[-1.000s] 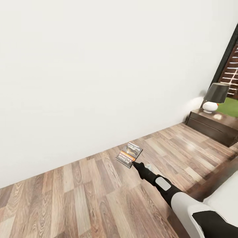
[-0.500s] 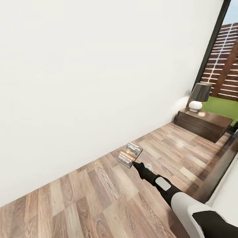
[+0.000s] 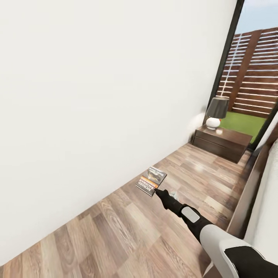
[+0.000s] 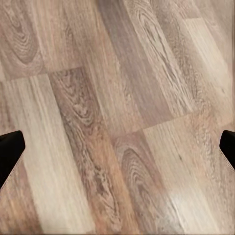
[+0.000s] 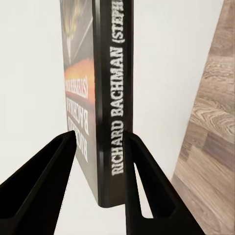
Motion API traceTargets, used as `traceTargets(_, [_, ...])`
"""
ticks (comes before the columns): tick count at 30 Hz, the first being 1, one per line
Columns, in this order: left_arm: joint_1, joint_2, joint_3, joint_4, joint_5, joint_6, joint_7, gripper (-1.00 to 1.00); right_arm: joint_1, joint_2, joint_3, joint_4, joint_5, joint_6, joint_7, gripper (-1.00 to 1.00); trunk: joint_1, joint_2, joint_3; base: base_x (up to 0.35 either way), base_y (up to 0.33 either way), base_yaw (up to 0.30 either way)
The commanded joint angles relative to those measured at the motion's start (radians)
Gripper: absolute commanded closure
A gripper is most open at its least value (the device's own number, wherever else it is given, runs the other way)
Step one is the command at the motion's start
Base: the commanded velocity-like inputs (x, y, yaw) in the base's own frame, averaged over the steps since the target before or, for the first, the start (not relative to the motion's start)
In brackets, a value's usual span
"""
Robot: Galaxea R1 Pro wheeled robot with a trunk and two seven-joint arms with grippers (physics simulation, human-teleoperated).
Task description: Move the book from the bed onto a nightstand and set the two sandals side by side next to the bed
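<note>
White wall and wood-plank floor [image 3: 127,231] run ahead toward a black-framed window, seen from the head camera. Compared with 1 second ago, the whole picture has swung: the nightstand [image 3: 220,143] and its lamp [image 3: 216,112] now sit further in from the picture's right side, and more of the fence and grass outside shows. That is the camera and robot turning, not the furniture moving.

The right hand [image 3: 157,191] is closed on the book [image 3: 151,180], gripping its lower edge with the cover facing up and the arm stretched forward over the floor; it sits at the same spot in the picture as before, so the grip looks steady. In the right wrist view the 2 fingers [image 5: 41,183] press either side of the book's spine [image 5: 110,103], lettered RICHARD BACHMAN.

The left hand [image 4: 117,149] is spread wide and empty, looking down at bare planks.

The bed [image 3: 251,197] edges the right side. With the nightstand well ahead, the carry is probably mid-way; the sandals remain to do.
</note>
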Motion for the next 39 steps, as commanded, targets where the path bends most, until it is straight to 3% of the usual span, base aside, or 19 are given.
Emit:
traceTargets(1, [0.0, 0.001, -0.008, 0.001, 0.011, -0.003, -0.003, -1.0, -0.001, 0.0, 0.005, 0.0, -0.013, 0.003, 0.001, 1.0, 0.0, 0.0, 0.0, 0.294, 0.221, -0.261])
traceTargets(27, [0.0, 0.001, -0.008, 0.001, 0.011, -0.003, -0.003, -1.0, -0.001, 0.0, 0.005, 0.0, -0.013, 0.004, 0.001, 1.0, 0.0, 0.0, 0.019, 0.293, 0.218, -0.261])
traceTargets(39, [0.0, 0.001, -0.009, 0.001, 0.011, -0.003, -0.003, -1.0, -0.001, 0.0, 0.005, 0.0, -0.013, 0.004, 0.001, 1.0, 0.0, 0.0, 0.027, 0.26, 0.056, -0.261])
